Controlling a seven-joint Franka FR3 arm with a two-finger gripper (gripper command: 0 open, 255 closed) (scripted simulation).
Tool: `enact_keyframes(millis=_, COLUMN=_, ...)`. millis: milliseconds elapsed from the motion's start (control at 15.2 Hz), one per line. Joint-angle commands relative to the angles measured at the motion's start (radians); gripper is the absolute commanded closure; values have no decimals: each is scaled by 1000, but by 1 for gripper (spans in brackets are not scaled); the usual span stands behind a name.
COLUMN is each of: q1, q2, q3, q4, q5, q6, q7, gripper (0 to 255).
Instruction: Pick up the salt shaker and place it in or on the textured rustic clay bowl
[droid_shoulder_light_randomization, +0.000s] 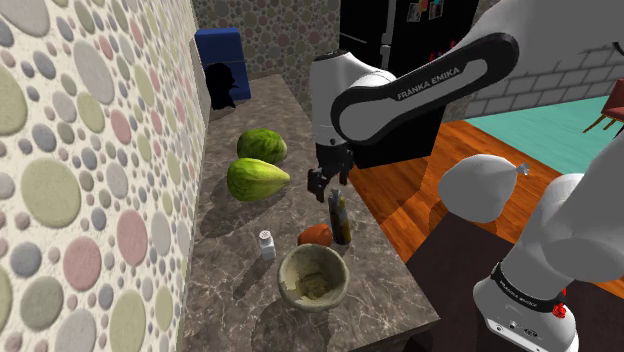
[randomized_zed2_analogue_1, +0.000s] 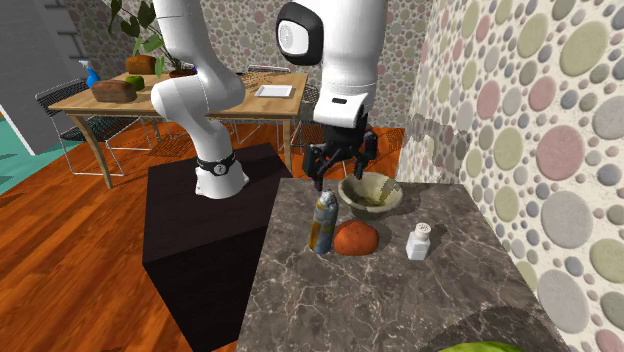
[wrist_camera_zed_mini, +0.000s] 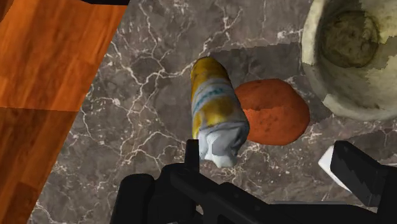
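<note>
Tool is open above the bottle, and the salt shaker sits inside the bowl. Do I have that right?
Not quite. The salt shaker is not inside the bowl. It stands on the counter beside the orange lump, apart from the bowl, as the second exterior view shows. The rest holds: the tool is open above the bottle.

In the wrist view the salt shaker (wrist_camera_zed_mini: 327, 164) shows as one white corner past the orange lump, the rest behind one of the jaws. The bowl (wrist_camera_zed_mini: 331, 89) past the bottle is cut by the picture's edge. In the shoulder view the bowl hides part of the orange lump (droid_shoulder_light_randomization: 313, 236).
</note>
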Motion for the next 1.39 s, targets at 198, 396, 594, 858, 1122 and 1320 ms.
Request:
enact_keyframes(millis=198, q1=32, q2=181, q3=44, q4=144, q5=-51, q6=38, q7=99, gripper=0)
enact_keyframes(millis=396, q1=59, q2=291, q3=59, q4=239, q5=-91, q6=49, q7=154, gripper=0)
enact_keyframes(millis=594, q1=93, q2=403, q3=65, q4=348, q5=-132, q6=50, q7=205, gripper=0)
enact_keyframes(millis=858, q1=149, q2=556, q3=62, q4=514, q5=-183, q6=33, q7=261, gripper=0)
enact_keyframes(millis=1122, q1=168, q2=608, q3=56, q4=551, q5=-199, q6=47, q7=276, gripper=0)
enact_keyframes(millis=1320, q1=170, q2=627, q3=52, q4=537, q5=-206, q6=79, q7=280, gripper=0)
